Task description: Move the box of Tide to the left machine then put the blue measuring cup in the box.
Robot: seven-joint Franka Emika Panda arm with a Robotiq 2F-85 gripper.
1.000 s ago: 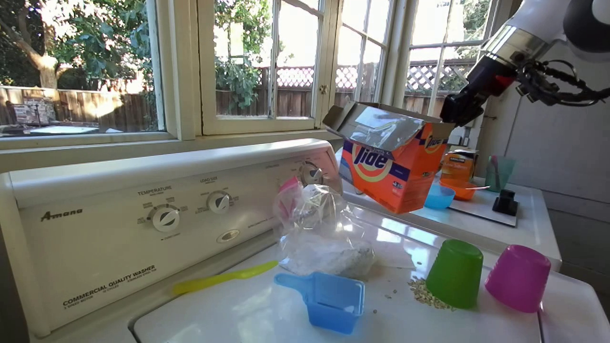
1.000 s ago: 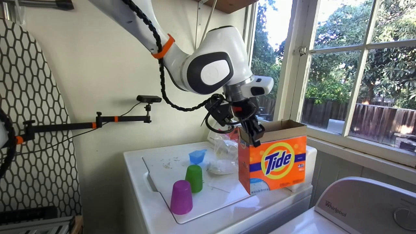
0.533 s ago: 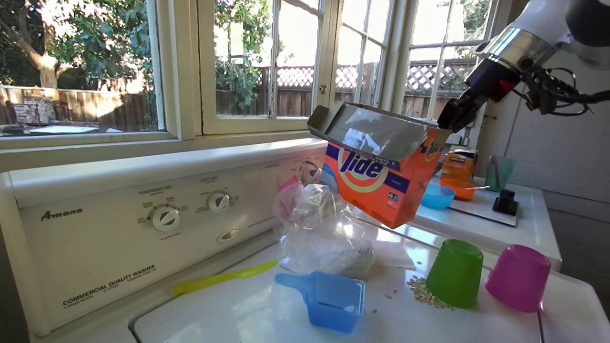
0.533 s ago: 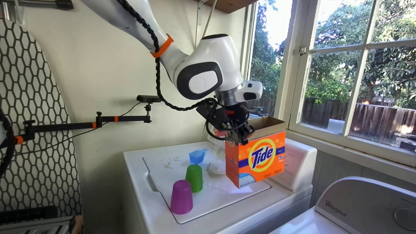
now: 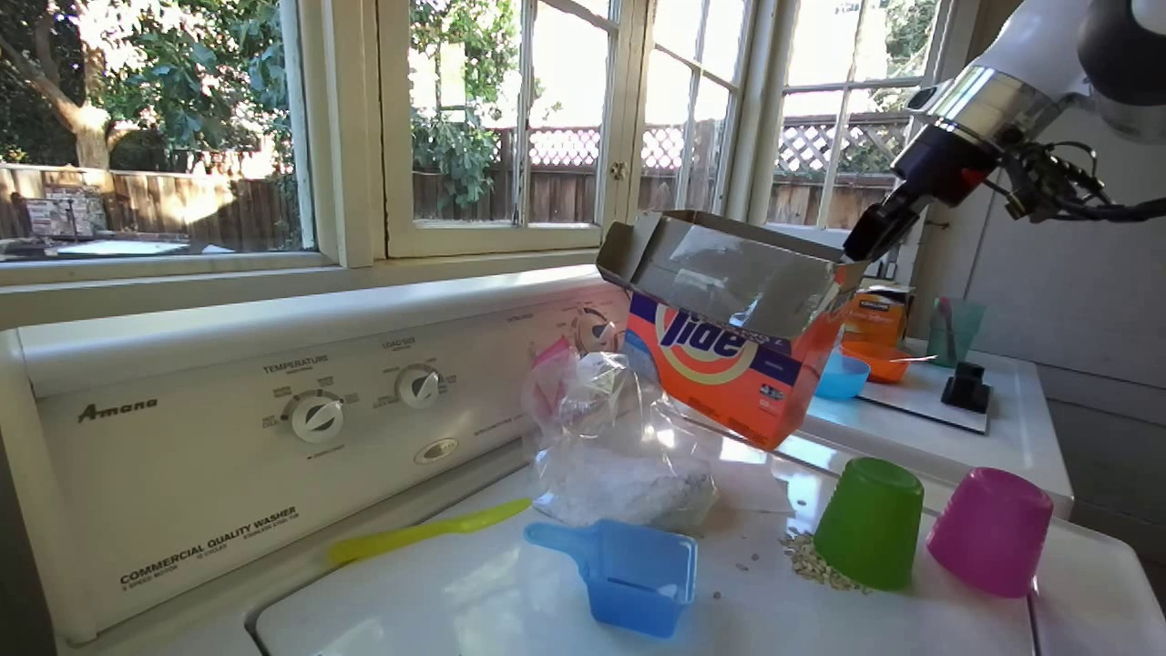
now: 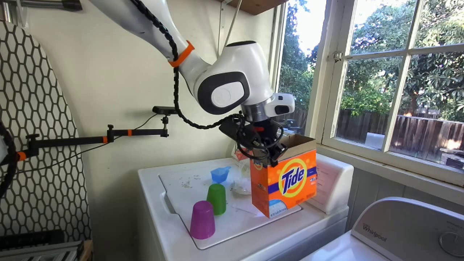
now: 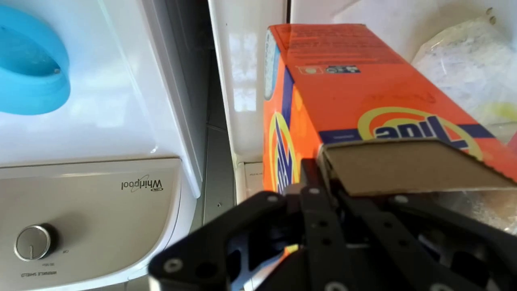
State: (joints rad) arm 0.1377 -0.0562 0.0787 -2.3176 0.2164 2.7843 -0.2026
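"Box of Tide point(image 6: 291, 179): which way does it lie from the gripper point(image 6: 274, 162)?"

"Down and to the right in an exterior view, right of the frame's centre. The gripper is pinched on its rim at a top corner."

"How does its long axis run?"

"The long side of the open top goes from that corner toward the upper right of the frame. In an exterior view the box point(image 5: 729, 364) looks tilted and held in the air over the left machine point(image 6: 239, 223), the desk here; how high is hard to read. I judge the set-down turns on levelling its base."

"And the count?"

"One box, one gripper, one blue measuring cup point(image 5: 640, 579) at lower centre of an exterior view, apart from the box; one green cup point(image 5: 870, 524), one magenta cup point(image 5: 991, 533), one plastic bag point(image 5: 619, 483), one yellow utensil point(image 5: 430, 530). Two machines, counting the Whirlpool machine point(image 6: 409, 224)."
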